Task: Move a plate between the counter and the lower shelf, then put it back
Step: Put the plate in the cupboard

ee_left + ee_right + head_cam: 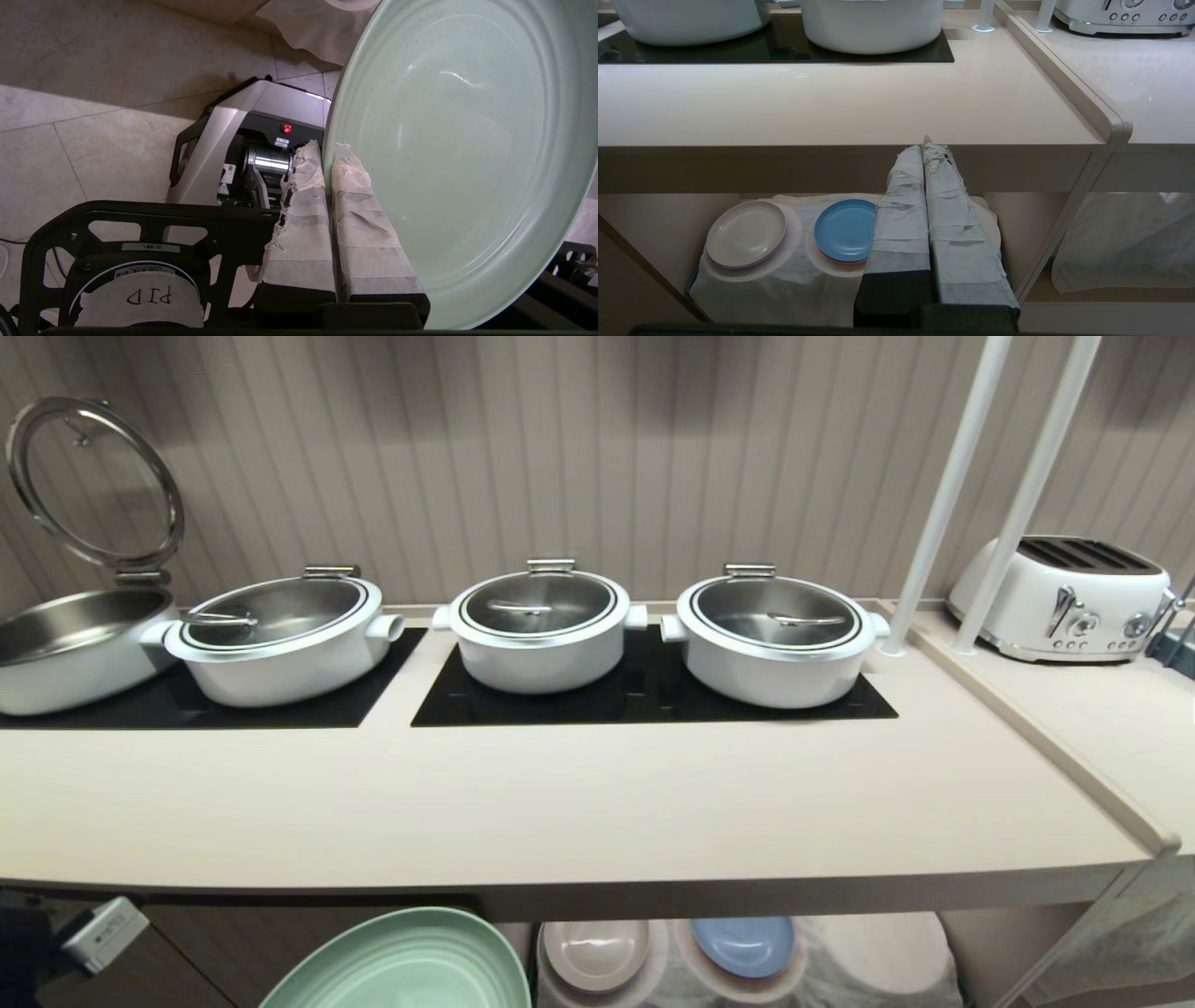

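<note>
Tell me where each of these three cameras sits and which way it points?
Head view: high on the robot, looking down over the pale beige counter and white lidded pots; part of the left arm shows at the lower left edge.
Left wrist view: behind the left claw, facing the floor; its taped fingers pinch the round mint-green plate.
Right wrist view: behind the shut right claw, facing the cloth-draped lower shelf.
Shared: head and right wrist views both show the blue plate and beige-grey plate.
</note>
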Robot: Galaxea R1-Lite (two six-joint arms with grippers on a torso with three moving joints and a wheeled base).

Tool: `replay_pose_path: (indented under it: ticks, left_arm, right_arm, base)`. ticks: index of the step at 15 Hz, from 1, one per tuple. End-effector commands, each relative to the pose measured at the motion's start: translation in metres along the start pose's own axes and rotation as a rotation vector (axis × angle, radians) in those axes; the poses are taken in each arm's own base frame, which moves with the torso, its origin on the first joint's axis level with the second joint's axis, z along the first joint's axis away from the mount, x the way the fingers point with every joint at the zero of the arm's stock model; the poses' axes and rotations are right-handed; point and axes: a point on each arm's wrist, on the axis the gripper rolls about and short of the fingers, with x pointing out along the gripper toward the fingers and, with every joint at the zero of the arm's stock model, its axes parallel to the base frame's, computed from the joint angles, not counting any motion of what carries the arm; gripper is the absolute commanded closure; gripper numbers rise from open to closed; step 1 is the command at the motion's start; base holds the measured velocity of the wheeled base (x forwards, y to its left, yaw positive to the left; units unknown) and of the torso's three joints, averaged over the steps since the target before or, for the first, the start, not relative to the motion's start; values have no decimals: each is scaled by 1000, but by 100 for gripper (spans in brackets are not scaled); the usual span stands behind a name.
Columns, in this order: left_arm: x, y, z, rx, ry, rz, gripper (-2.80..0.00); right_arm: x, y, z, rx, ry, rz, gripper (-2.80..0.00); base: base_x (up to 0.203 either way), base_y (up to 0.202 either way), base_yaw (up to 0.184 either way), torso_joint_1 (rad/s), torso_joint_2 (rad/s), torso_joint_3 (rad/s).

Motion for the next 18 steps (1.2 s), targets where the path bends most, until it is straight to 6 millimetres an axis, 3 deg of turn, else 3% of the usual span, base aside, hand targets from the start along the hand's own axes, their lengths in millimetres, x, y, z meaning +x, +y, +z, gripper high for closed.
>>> replay_pose_path:
  ticks: [1, 18]
  left_arm:
    - [0, 0, 0, -2, 5, -1, 0]
    - [-1, -1, 0, 10, -11, -5, 0]
  right_arm:
    - [0, 0, 0, 0, 0, 0, 0]
    - [0, 0, 0, 0, 0, 0, 0]
  base:
    - [0, 0, 0, 0, 0, 0]
    - [0, 0, 0, 0, 0, 0]
